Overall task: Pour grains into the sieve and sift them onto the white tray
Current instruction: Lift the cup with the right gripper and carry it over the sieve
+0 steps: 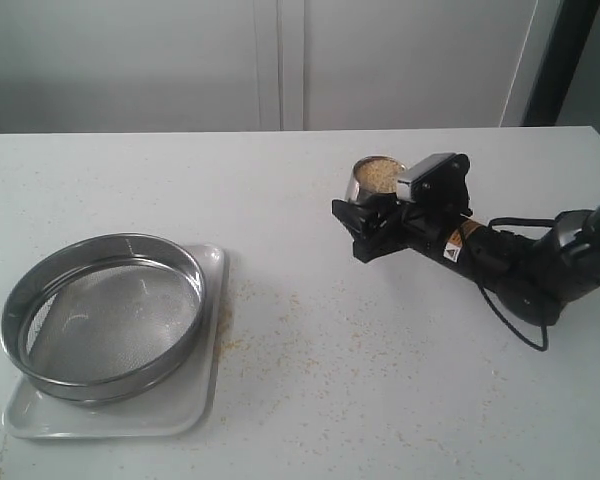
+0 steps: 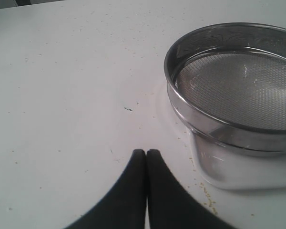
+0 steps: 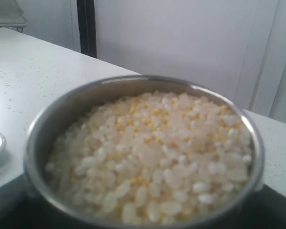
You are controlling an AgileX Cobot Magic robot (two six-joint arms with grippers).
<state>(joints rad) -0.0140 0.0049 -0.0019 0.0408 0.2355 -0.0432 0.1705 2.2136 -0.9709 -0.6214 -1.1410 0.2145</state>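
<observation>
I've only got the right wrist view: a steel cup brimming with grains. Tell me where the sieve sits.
Observer: The sieve sits on the white tray, far left of the cup in the exterior view.
Operator: Report what's in the sieve.
Observer: No heap inside; it looks empty.
Operator: Give me the left claw.
Observer: The left claw is shut on nothing, low over the table by the tray's corner.

— What sort of place is this?
— A robotics lab, by the look. A black arm (image 1: 505, 262) with a warning sticker (image 1: 452, 248) and a trailing cable (image 1: 518, 330) lies on the right of a plain white table (image 1: 380, 400).
— And behind?
— Plain white panels (image 1: 400, 60) along the far edge, like cabinet doors.
</observation>
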